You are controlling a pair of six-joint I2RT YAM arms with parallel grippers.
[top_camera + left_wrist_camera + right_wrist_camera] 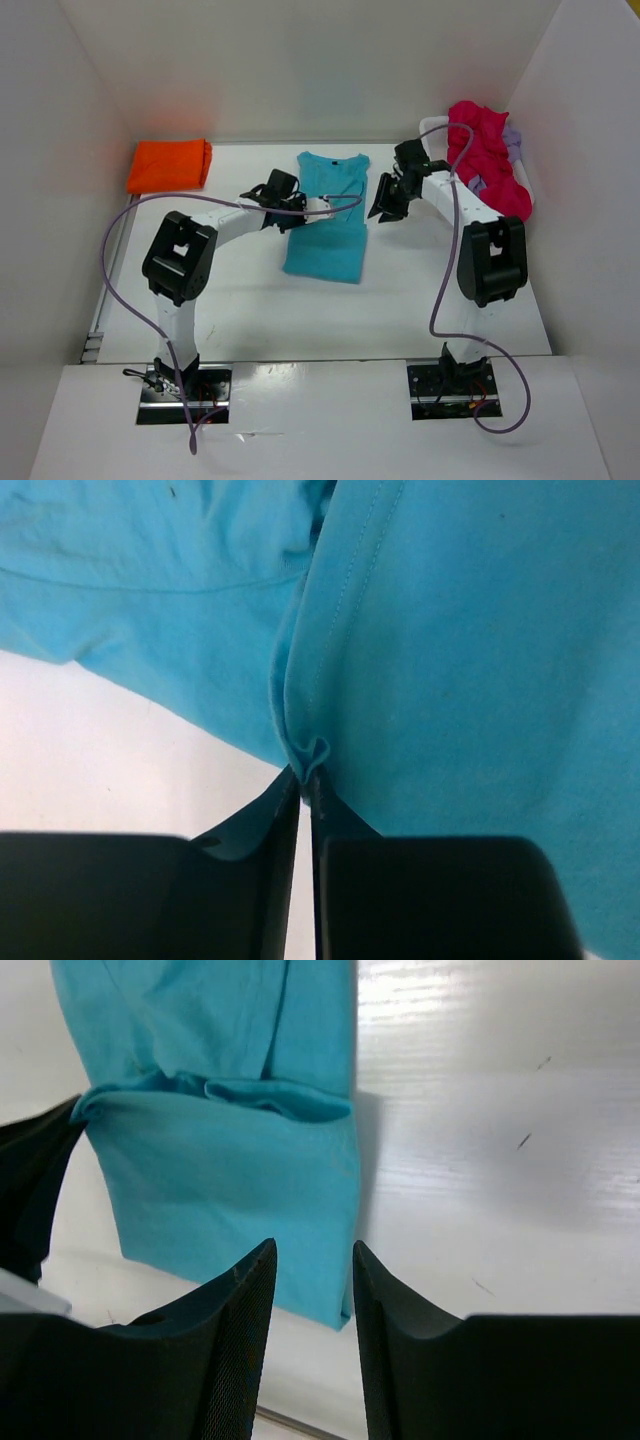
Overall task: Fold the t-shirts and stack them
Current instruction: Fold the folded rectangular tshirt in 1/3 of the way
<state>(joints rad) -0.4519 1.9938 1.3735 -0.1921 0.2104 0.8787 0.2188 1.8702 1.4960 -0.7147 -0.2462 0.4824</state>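
A teal t-shirt lies in the middle of the table, its sides folded in to a narrow strip. My left gripper is shut on a pinched fold of the teal shirt's edge. My right gripper hangs open and empty just right of the shirt; in the right wrist view its fingers frame the shirt's lower right corner. A folded orange t-shirt lies at the back left. A pile of pink and lilac shirts fills a white basket at the back right.
White walls enclose the table on three sides. The basket's rim stands close behind my right arm. The purple cables of both arms loop over the table. Bare table surface lies right of the teal shirt.
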